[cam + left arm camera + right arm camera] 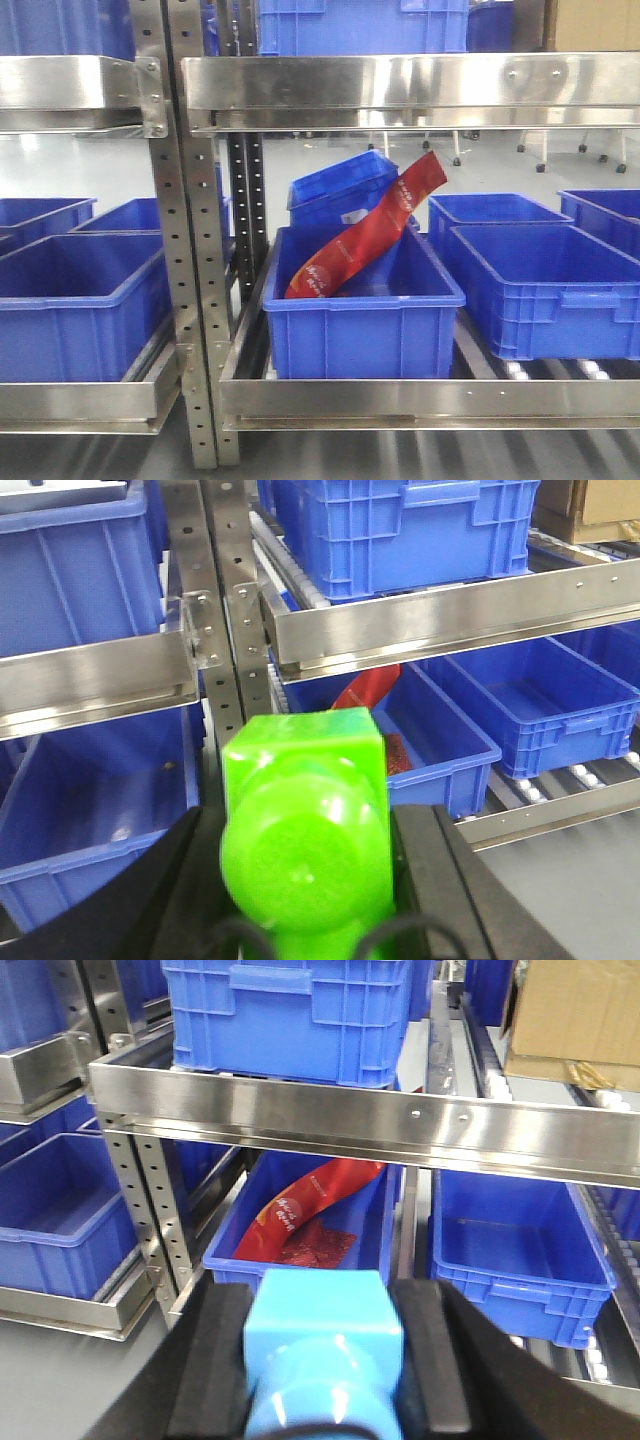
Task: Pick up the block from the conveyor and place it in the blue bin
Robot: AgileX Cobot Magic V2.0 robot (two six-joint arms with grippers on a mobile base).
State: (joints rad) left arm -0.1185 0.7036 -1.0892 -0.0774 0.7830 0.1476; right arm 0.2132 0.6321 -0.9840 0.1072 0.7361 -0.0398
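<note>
left end effector [305,885] grips green block [300,800], right end effector [322,1375] grips light-blue block [322,1325], facing shelf rail [400,1120].

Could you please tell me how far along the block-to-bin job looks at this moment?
Grabbing looks done: the left gripper is shut on a green block and the right gripper on a light blue block. Both are held in front of the shelf. Placing is left: the centre blue bin shows red packets but no block.
</note>
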